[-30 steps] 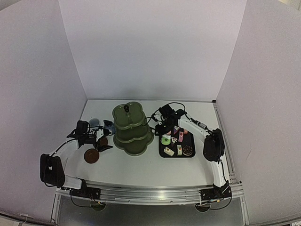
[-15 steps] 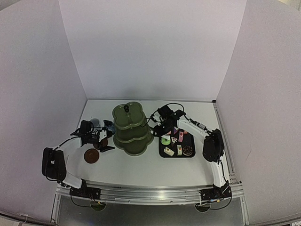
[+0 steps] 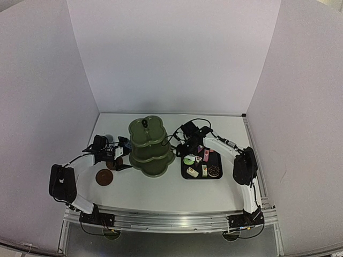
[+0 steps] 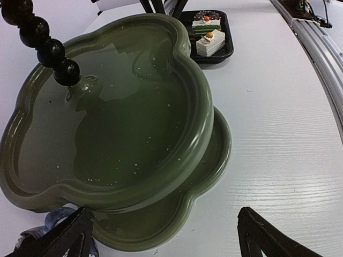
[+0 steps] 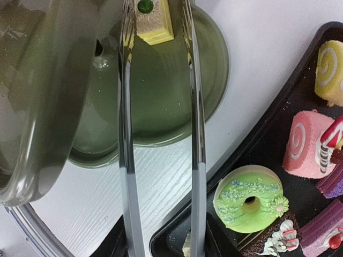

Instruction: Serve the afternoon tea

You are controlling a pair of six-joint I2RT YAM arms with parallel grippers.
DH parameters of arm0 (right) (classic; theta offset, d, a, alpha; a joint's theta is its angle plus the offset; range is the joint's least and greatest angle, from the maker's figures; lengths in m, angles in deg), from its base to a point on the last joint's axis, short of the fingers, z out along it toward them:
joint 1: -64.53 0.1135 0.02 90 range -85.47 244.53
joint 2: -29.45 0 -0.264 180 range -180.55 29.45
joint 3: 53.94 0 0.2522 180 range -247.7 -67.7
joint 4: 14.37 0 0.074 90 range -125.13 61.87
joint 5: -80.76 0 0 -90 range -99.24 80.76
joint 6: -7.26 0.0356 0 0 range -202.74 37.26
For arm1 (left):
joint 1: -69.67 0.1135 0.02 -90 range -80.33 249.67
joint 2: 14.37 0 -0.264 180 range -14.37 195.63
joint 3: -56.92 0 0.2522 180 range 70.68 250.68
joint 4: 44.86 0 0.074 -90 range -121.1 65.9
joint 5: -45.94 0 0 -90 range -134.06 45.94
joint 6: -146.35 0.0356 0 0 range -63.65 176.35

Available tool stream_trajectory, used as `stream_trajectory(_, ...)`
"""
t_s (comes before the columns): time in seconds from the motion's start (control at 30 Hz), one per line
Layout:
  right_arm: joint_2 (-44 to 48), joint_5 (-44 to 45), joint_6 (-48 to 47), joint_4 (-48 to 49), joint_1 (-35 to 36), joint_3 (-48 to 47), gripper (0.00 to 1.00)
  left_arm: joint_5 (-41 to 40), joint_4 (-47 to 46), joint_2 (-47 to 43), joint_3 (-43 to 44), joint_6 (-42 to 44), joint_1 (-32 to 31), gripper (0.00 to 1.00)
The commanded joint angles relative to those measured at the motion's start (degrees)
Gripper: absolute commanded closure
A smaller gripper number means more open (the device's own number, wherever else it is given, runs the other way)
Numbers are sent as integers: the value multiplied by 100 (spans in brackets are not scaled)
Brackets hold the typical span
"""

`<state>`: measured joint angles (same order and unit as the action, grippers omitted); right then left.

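1 rim of the green stand [image 3: 151, 145] could be knocked by the wide, empty left gripper [image 4: 163, 230] beside it, or by the metal tongs [image 5: 195, 107] clasped in the right gripper [image 3: 188, 140]. The yellow pastry [image 5: 154, 21], laid on the lowest tier between the parted blades, could be dragged off on withdrawal.

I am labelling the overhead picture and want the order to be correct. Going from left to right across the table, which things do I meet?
brown saucer → three-tier green stand → black tray
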<state>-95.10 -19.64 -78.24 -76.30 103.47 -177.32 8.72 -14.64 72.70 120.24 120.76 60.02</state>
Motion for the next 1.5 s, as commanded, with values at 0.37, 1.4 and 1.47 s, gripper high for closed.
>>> stream_trajectory(0.37, 1243, 240, 517, 203, 26, 719, 61, 95, -125, 257, 406, 167, -121, 7)
stream_trajectory(1.4, 2916, 2443, 2531, -790, -142, 2235, 62, 88, -83, 123, 285, 107, -122, 7)
stream_trajectory(1.47, 2946, 2505, 2742, -1054, -148, 2258, 62, 73, -53, 90, 274, 104, -121, 7)
